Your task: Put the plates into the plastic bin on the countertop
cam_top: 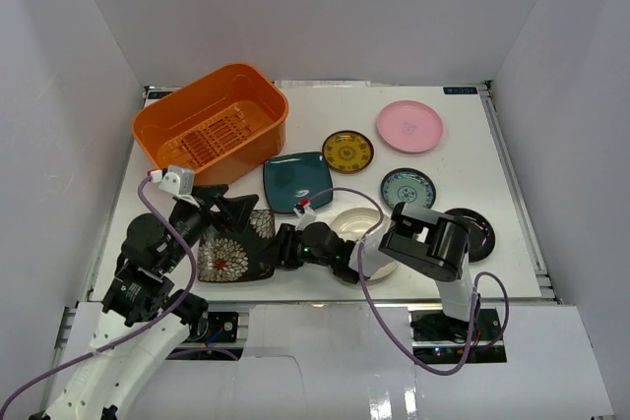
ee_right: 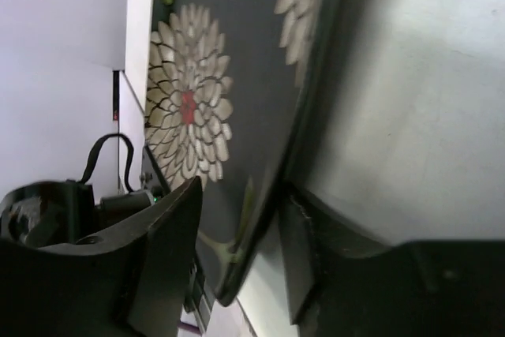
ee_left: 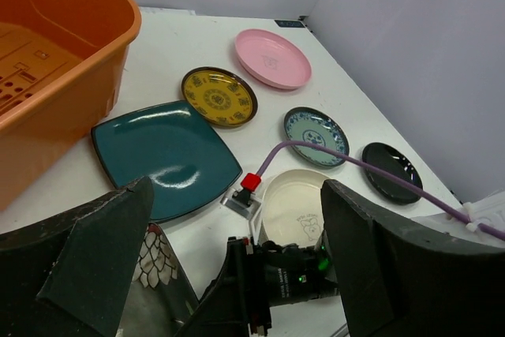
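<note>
White countertop (cam_top: 472, 179), white booth (cam_top: 295, 7), orange bin (cam_top: 150, 135) — left claw (ee_left: 237, 222) apart near it, right claw (ee_right: 237, 226) apart astride floral plate (ee_right: 189, 108) rim

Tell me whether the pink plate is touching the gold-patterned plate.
Apart. The left wrist view shows bare white countertop between the pink plate and the gold-patterned plate.

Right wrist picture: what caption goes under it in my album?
The right hand straddles the rim of the black floral plate on the white countertop.
</note>
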Motion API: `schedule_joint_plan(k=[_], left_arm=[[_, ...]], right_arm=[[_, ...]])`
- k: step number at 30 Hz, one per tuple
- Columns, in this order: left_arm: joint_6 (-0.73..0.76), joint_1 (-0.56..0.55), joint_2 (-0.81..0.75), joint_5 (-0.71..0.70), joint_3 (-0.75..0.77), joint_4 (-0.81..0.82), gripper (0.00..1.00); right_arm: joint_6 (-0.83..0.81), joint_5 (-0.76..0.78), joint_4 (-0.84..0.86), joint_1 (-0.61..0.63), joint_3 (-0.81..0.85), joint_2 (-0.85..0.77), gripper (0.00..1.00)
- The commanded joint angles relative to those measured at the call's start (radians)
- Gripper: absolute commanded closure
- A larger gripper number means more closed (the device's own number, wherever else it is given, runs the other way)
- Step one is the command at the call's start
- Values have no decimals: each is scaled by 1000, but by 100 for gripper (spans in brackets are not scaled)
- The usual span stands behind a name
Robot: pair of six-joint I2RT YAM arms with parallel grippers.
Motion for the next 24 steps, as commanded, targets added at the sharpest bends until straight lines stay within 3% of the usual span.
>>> schedule_joint_plan(k=[1,2,3,5,7,10,11,16,20,24], left_arm=[[-12,2,-14,-64,1,-14,2],[-22,2,-14,-79,8,-20,2],[-34,2,-18,-119,10,-26,2],[-43,2,-37,-137,14,-26,2],[-51,2,-63,-183,30,-28,2],[-54,0,-74,-280,73,-57,2],[-58,-1,-75,-307,79,-61,2],[-89,-9,-71,-358,91,-93,2],[-118,-20,-86,-413,77,-138,3],[-153,-38,-94,-409,90,-189,5]], right_arm=[[18,49,-65,5,52,40,52],[18,69,-68,5,58,45,58],[17,80,-65,6,49,40,80],[15,103,-30,6,7,-19,92],[-23,114,-30,6,-85,-104,92],[-147,137,-141,6,-156,-425,92],[-184,169,-266,6,-153,-491,92],[-411,171,-558,-93,21,-800,92],[-526,82,-675,-261,237,-790,92],[-643,20,-758,-352,570,-612,92]])
